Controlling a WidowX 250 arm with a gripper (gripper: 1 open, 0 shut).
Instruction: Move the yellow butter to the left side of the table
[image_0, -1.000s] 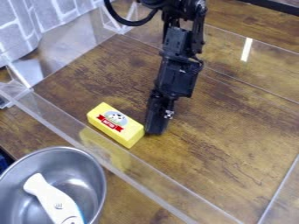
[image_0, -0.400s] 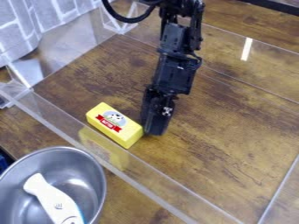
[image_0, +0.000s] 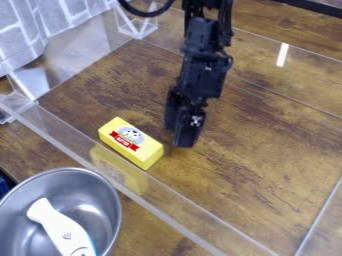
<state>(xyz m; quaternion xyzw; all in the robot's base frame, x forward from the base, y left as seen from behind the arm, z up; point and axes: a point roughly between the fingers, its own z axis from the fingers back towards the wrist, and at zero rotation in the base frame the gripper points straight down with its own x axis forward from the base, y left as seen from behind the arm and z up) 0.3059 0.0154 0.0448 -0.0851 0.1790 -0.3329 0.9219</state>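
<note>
Yellow butter (image_0: 132, 142) lying flat on wooden table (image_0: 267, 150), lower-left of centre, near clear front edge, black gripper (image_0: 186, 124) just right of it & apart, pointing down, jaws' state can't be told, metal bowl (image_0: 54, 215) bottom-left corner.

Metal bowl (image_0: 54, 218) cut off by bottom-left edge; arm (image_0: 203, 40) base beyond top edge; gripper (image_0: 186, 128) jaws indistinct.

Yellow butter (image_0: 131, 142) flat on the wooden table (image_0: 254, 170), black tool (image_0: 185, 128) just beside, jaws apart.
</note>
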